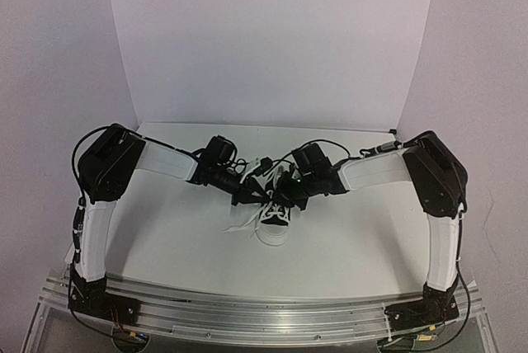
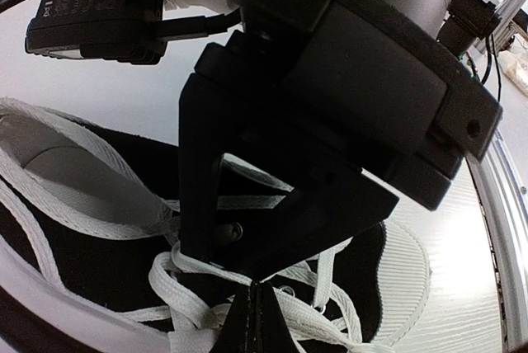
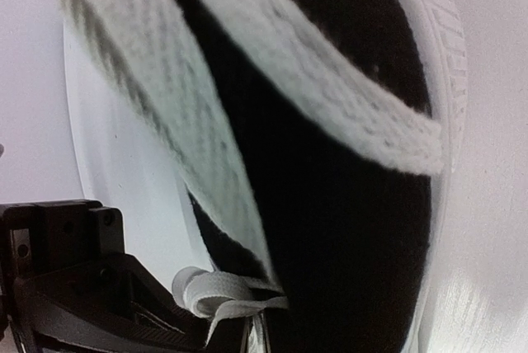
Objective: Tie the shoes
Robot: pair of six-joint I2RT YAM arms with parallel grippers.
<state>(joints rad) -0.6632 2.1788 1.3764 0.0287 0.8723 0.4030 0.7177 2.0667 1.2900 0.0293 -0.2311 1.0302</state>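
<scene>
Sneaker (image 1: 275,223): set on the table (image 1: 165,233), toe cap (image 1: 272,236) turned toward the near table edge, with a gripper on either side.
Laces (image 1: 244,223): threaded across the sneaker's top. The loose ends are trailed off the sneaker toward the left arm's side and lie on the table.
Left gripper (image 2: 256,291): closed tip to tip just above the middle of the sneaker, with a lace strand pinched at the tips.
Right gripper (image 1: 285,195): held just over the sneaker, very near the left gripper. It is slightly open, and its wrist view is filled by blurred lace and canvas.
Step in hand: judged to be the crossing or looping of a lace above the sneaker.
Technique: the pinched strand is best drawn up and away from the sneaker slowly, so that tension is held and the light sneaker is not dragged. The second strand should be taken near its root.
Clearance: little room is available between the grippers above the sneaker, so a finger clash is the main risk.
Open room: bare table is available on both sides of the sneaker and beyond its heel, up to the backdrop walls (image 1: 272,48).
</scene>
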